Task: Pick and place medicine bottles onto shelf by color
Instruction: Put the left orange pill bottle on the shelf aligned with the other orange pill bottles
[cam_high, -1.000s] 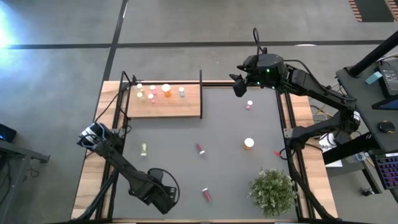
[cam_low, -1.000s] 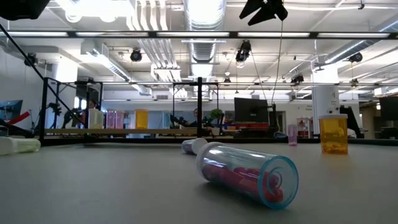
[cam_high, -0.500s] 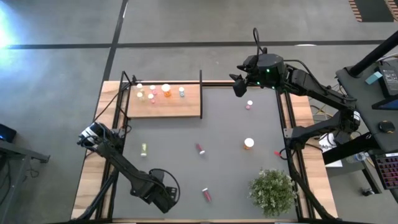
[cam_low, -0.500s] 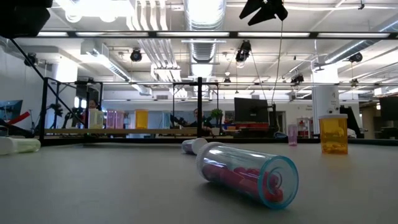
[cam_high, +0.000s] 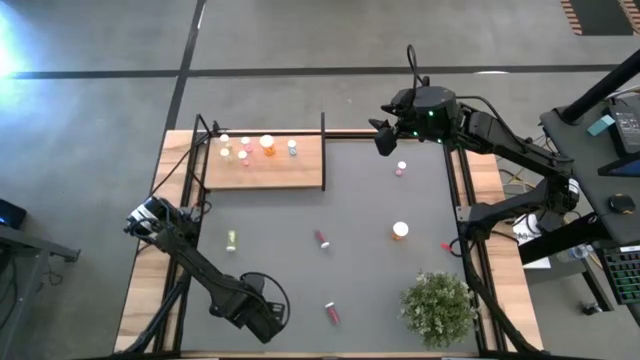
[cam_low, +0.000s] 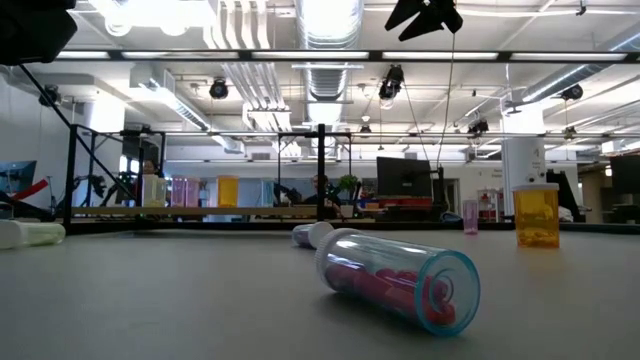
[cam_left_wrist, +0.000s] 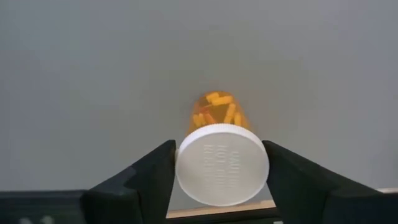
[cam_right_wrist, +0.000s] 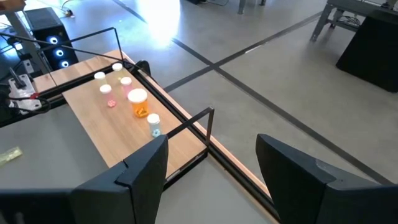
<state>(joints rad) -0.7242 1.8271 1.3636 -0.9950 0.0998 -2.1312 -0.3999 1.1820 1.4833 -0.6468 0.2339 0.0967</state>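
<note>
An orange medicine bottle (cam_left_wrist: 217, 115) with a white cap stands upright on the grey table near its left edge. My left gripper (cam_left_wrist: 222, 163) points down over it, closing on it. In the high view this gripper (cam_high: 150, 215) hides the bottle. The shelf (cam_high: 290, 170) lies at the far left with several bottles standing along its far side. Loose bottles: a yellow-green one (cam_high: 231, 240) lying down, pink ones (cam_high: 321, 239) (cam_high: 331, 313) (cam_high: 401, 169), and an orange one (cam_high: 400, 231) standing. My right gripper (cam_high: 383, 137) hangs open, high over the table's far side. My left gripper is closing to pinch the orange bottle's white cap (cam_left_wrist: 186, 163) by two opposite sides of its rim, one finger (cam_left_wrist: 155, 171) on each side. The fingers come from above, pointing down. The bottle is upright below them; I cannot tell whether its base is on the table.
A bushy green plant (cam_high: 438, 307) stands at the near right. Thin black posts and rails frame the shelf (cam_high: 323, 150). Wooden strips (cam_high: 470, 200) run along the table's left and right edges. In the low view a pink bottle (cam_low: 400, 285) lies close to the camera.
My left gripper has sunk a little over the table's left side. The loose bottles and the right arm have kept still.
</note>
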